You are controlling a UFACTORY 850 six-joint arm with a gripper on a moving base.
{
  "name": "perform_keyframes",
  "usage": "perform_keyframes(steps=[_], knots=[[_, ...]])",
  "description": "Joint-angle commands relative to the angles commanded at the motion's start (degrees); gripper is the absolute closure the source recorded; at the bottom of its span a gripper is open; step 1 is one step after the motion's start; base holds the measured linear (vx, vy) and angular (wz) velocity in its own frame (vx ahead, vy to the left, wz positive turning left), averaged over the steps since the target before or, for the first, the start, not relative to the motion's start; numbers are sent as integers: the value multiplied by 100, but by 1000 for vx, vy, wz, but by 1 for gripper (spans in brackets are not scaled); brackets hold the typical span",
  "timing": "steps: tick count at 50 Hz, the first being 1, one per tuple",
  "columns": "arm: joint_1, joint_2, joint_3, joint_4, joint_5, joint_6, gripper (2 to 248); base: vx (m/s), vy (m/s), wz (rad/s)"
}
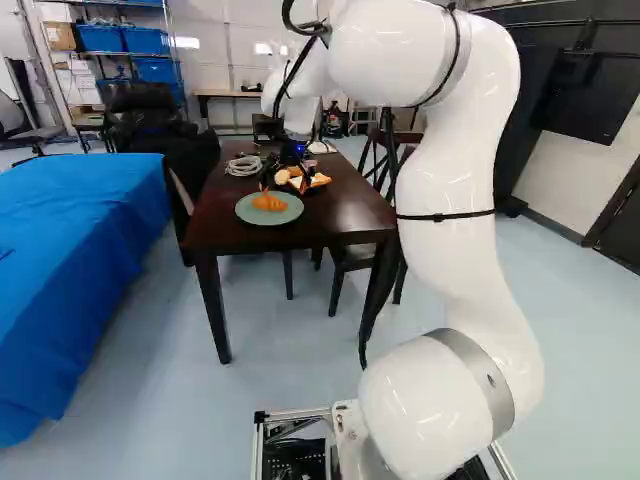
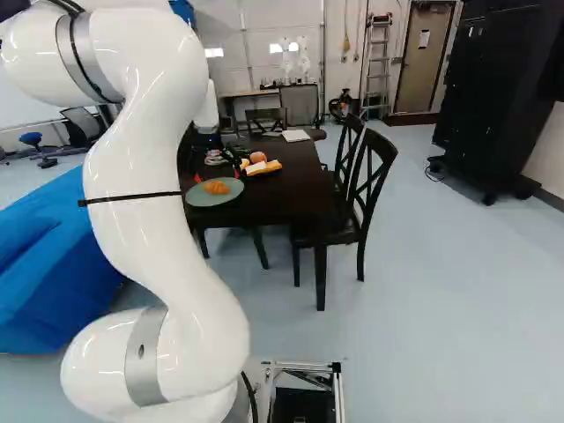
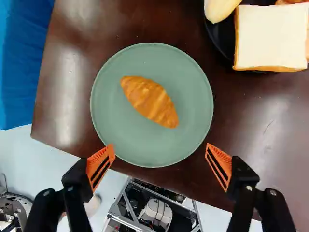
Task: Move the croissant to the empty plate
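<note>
Lying on a smooth, round plate (image 3: 108,101), the banded croissant (image 3: 150,101) tapers.

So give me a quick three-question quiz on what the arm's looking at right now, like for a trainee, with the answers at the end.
1. True or false: the croissant lies on the green plate.
2. Pick one. The fingers are:
a) shut on the croissant
b) open
c) shut on the plate's rim
3. Fill in the colour: the bread slice rests on a ____ dish.

Key: 1 true; 2 b; 3 black.
</note>
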Motion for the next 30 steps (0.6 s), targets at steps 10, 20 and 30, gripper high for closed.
perform_keyframes(steps=[10,20,30], knots=[[0,4,6,0,2,0,3,0,0,0],[-7,27,47,-5,51,8,3,0,0,0],[-24,80,141,-16,164,25,3,0,0,0]])
